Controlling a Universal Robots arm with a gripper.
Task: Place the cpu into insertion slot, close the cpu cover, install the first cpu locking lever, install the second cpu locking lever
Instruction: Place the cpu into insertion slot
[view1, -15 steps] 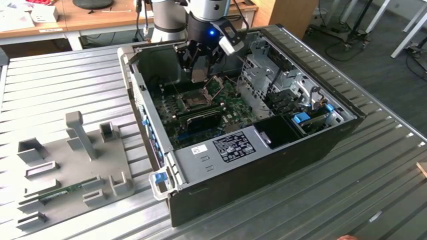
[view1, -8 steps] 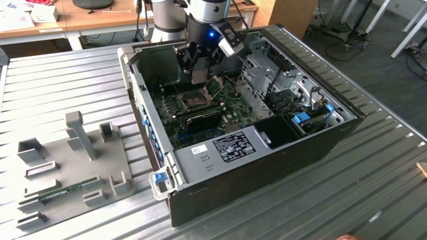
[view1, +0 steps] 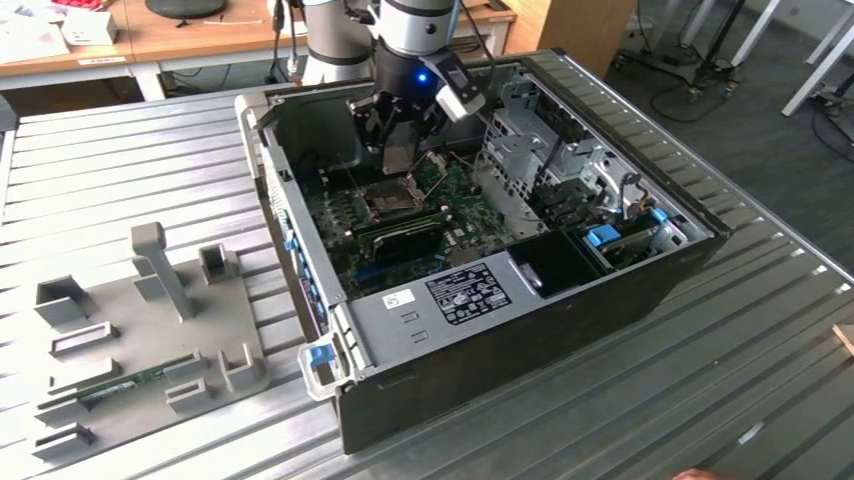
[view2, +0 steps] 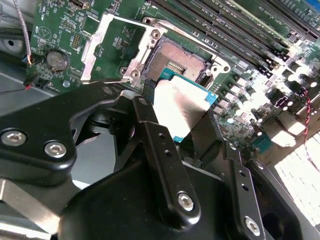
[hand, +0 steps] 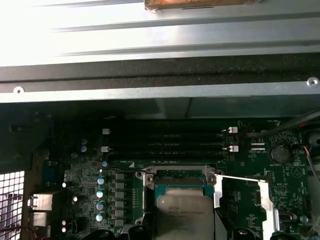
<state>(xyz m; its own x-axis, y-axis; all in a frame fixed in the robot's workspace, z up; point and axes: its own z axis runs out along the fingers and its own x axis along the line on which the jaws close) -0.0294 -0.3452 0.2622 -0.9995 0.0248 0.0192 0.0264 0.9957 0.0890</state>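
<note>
The arm (view1: 411, 35) reaches downward, the cpu (view2: 176, 111) clamped in a grip.

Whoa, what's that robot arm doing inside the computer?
The robot's gripper is pinching the cpu, a small silvery square chip, and holding it over the insertion slot on the green motherboard inside the open computer case. The chip is not lying in the slot yet. The cpu cover is flipped open beside the slot, so nothing is closed or locked down.
</note>
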